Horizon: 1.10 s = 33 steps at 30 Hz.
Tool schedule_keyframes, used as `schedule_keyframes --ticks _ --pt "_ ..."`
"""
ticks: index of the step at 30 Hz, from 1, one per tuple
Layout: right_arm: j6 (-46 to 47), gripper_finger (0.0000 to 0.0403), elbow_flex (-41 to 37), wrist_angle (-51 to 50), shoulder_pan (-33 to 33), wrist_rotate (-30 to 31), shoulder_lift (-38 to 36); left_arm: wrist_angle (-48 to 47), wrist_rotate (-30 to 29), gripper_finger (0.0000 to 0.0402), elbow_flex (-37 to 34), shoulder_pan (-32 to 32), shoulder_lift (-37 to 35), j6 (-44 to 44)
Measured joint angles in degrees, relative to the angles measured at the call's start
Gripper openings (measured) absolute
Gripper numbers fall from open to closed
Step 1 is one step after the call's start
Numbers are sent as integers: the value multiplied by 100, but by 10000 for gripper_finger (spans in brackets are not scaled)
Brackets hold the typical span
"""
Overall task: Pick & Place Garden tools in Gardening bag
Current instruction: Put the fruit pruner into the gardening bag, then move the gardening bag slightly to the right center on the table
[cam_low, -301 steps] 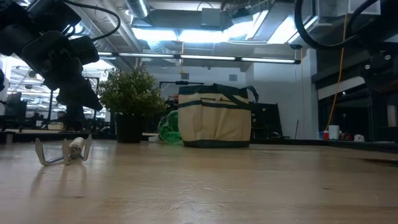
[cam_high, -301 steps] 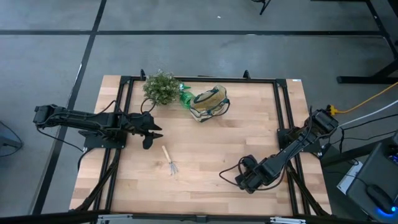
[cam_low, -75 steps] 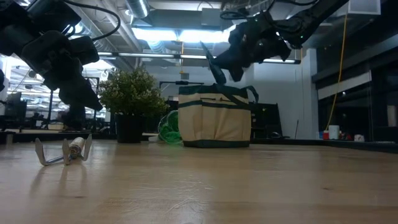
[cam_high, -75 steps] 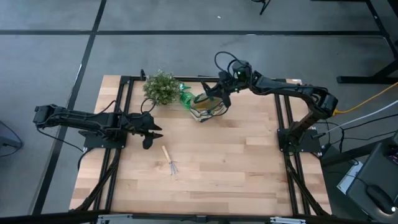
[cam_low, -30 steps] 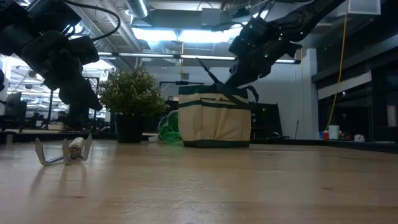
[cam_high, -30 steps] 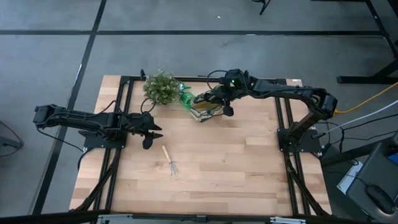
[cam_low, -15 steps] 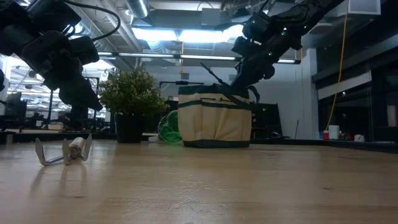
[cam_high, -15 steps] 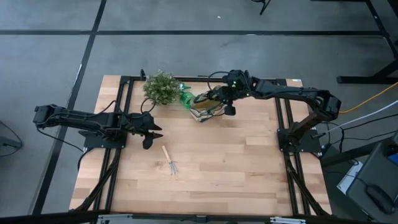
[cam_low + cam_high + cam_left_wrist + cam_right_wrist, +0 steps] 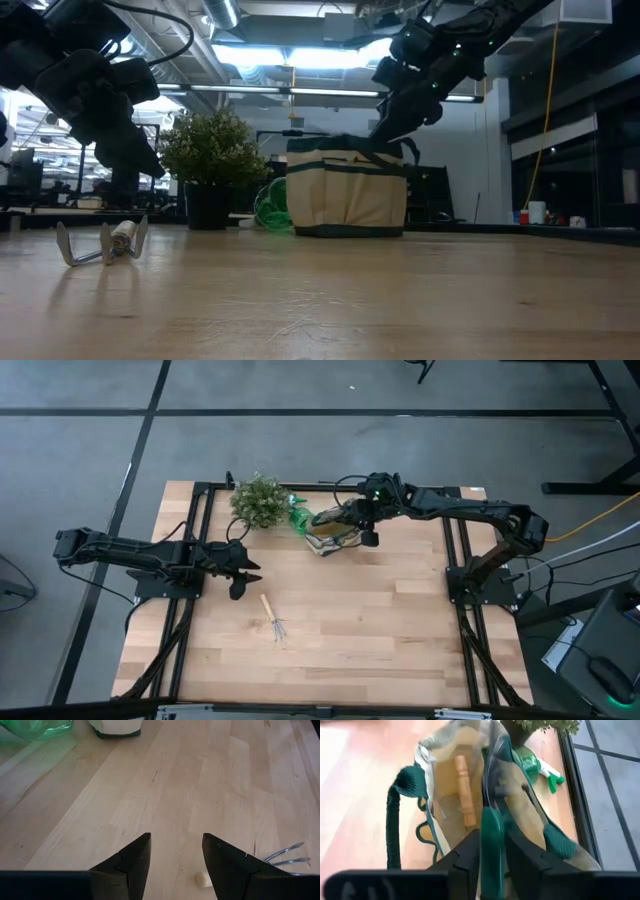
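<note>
The beige gardening bag [image 9: 333, 532] with dark green trim stands open at the table's far middle. A wood-handled tool [image 9: 464, 790] lies inside it. My right gripper [image 9: 492, 855] hangs over the bag's mouth, its fingers standing apart on either side of a dark tool's green grip [image 9: 491, 837]. That tool runs ahead of the fingers down into the bag. A bright green plastic tool [image 9: 299, 517] lies between the bag and the plant. The mini rake [image 9: 273, 618] lies flat on the table's near left. My left gripper [image 9: 252, 572] waits open just beyond it, holding nothing. My right gripper has the tool's green grip [image 9: 491, 845] between its two fingers, which slant down from the table's right over the bag's mouth and lie along the tool. Whether the fingers touch the grip I cannot tell. The tool's far end is down inside the bag.
A bushy potted plant [image 9: 258, 500] stands at the far left beside the bag. Black frame rails [image 9: 452, 540] run along the table's left, right and far sides. Bare wood spreads across the middle and the near right.
My right gripper has risen from over the table's near right and come across to the bag. The dark tool end that stuck up toward the left above the bag's rim in the low view has sunk out of sight into the bag.
</note>
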Motion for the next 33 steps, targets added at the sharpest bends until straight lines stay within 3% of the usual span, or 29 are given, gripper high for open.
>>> schedule_keyframes --ticks 8,20,33 --pt "509 136 0 5 4 -72 -2 0 2 175 -2 0 -2 0" --pt "2270 142 0 -27 60 -77 -99 0 2 173 0 -2 -1 0" --pt "1603 142 0 -350 408 -74 -409 -1 1 175 0 -1 -2 0"
